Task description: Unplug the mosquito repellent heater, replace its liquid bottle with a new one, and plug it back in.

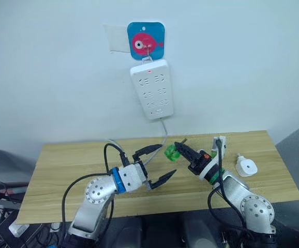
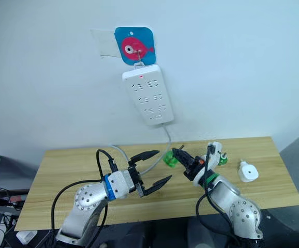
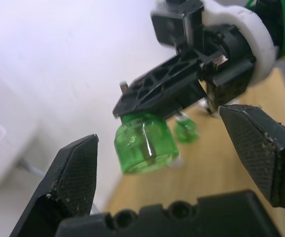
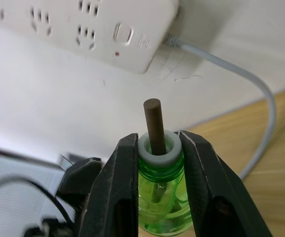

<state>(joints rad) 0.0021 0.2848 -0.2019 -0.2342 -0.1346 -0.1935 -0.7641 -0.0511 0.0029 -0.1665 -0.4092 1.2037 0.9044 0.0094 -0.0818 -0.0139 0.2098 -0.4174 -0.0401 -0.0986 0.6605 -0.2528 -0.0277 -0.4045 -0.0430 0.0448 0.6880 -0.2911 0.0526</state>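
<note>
Your right gripper (image 1: 179, 148) is clamped on the neck of a green bottle (image 1: 171, 152) (brown wick sticking out), held above the table (image 1: 66, 160). Your left gripper (image 1: 157, 164) hangs just beside it, fingers spread wide and empty. The heater (image 1: 246, 167) lies on the table near your right arm, unplugged, well apart from the power strip (image 1: 152, 88) on the wall.

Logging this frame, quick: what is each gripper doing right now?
Left gripper: open, empty, jaws on either side of the green bottle without touching it.
Right gripper: shut on the green bottle's neck, wick sticking out.
</note>
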